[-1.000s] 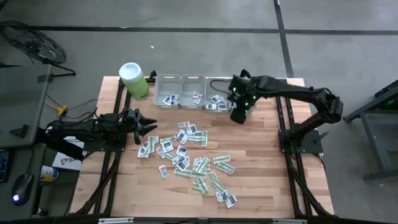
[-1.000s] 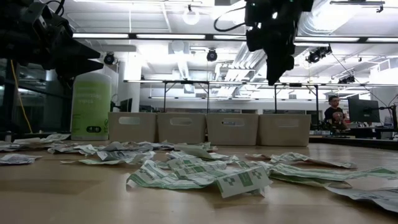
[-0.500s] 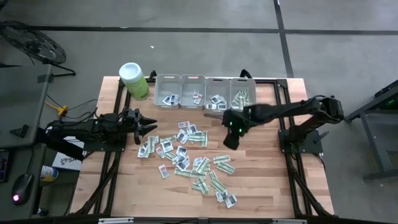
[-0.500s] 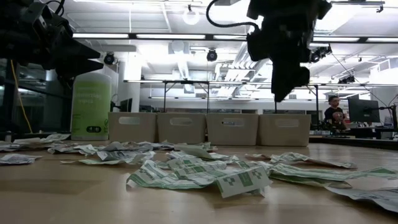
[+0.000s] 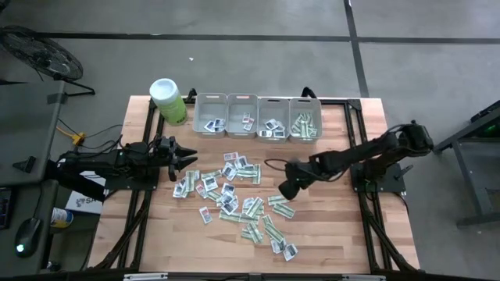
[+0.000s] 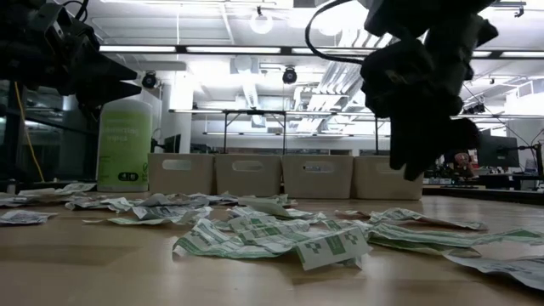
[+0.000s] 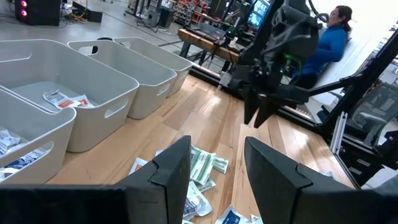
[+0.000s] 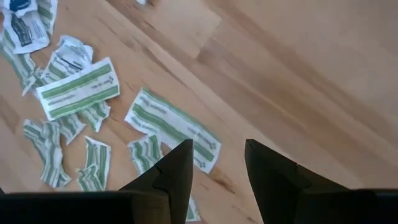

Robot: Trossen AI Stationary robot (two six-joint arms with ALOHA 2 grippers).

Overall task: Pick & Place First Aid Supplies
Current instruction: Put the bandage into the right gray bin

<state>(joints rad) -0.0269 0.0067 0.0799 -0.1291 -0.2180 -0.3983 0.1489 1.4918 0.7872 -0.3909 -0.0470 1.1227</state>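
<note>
Above the packets (image 5: 242, 195), the right claw (image 8: 214, 163) hangs open, empty.

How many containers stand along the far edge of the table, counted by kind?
Grey rectangular plastic bins: 4
Lime-green canister with white lid: 1
Total: 5

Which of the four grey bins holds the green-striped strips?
The bin at the right end of the row, nearest the right arm's side. It holds green-and-white strips; the other three hold squarish white packets.
</note>
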